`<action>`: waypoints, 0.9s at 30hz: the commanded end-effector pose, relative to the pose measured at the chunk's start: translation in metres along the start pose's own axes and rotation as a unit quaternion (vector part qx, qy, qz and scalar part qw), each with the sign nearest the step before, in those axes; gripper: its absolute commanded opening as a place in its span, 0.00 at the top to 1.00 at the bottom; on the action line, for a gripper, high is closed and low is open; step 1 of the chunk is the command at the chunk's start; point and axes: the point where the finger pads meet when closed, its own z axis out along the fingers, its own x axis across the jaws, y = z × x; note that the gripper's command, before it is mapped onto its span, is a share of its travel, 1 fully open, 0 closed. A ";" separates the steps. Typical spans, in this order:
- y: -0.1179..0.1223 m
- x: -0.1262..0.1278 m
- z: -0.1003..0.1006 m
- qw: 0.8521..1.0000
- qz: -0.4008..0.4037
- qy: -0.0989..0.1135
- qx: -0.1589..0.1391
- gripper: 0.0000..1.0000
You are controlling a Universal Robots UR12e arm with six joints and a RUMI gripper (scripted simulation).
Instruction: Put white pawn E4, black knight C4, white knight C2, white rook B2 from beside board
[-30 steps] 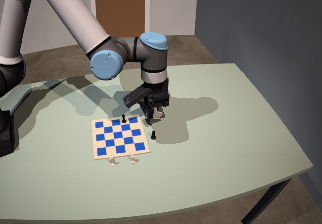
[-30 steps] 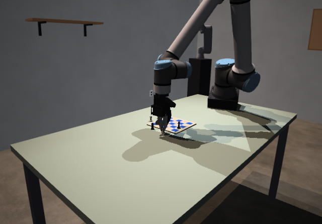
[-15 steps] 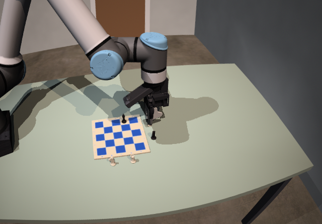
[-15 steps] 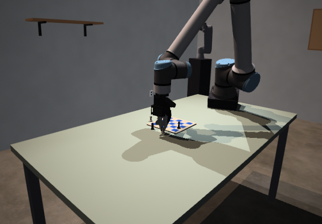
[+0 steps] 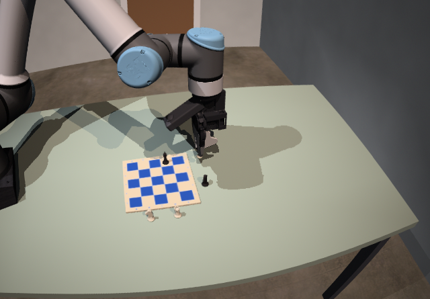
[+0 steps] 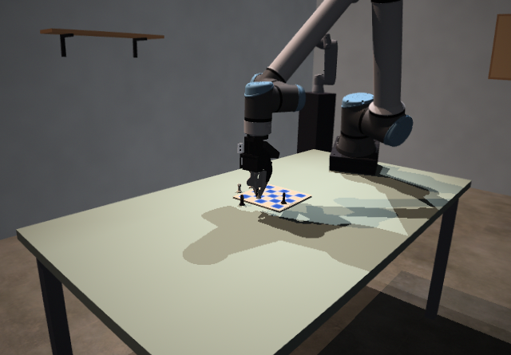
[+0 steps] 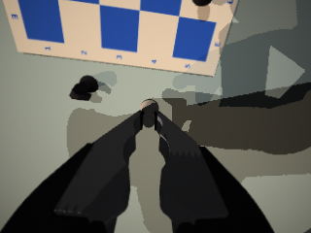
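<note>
My narrow black two-finger gripper grips the small white pawn; next, carry it toward twelve o'clock in the wrist view, upright onto E4.

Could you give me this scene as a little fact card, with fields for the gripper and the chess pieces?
gripper: shut on the white pawn
board: blue and cream squares
piece on board: one black piece, upright
beside board: black knight; two white pieces
target squares: awaiting their pieces
</note>
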 end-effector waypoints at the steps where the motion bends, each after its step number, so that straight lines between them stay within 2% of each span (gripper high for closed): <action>1: 0.000 0.000 -0.027 1.000 0.000 0.000 0.000 1.00; 4: 0.000 0.000 -0.045 1.000 0.000 0.000 0.000 1.00; 7: 0.000 0.000 -0.054 1.000 0.000 0.000 0.000 1.00; 19: 0.000 0.000 -0.056 1.000 0.000 0.000 0.000 1.00; 21: -0.013 0.000 -0.058 1.000 0.008 0.000 0.000 1.00; 25: -0.058 0.004 -0.062 0.999 0.037 0.000 0.000 1.00; 27: -0.063 0.005 -0.062 0.999 0.041 0.000 0.000 1.00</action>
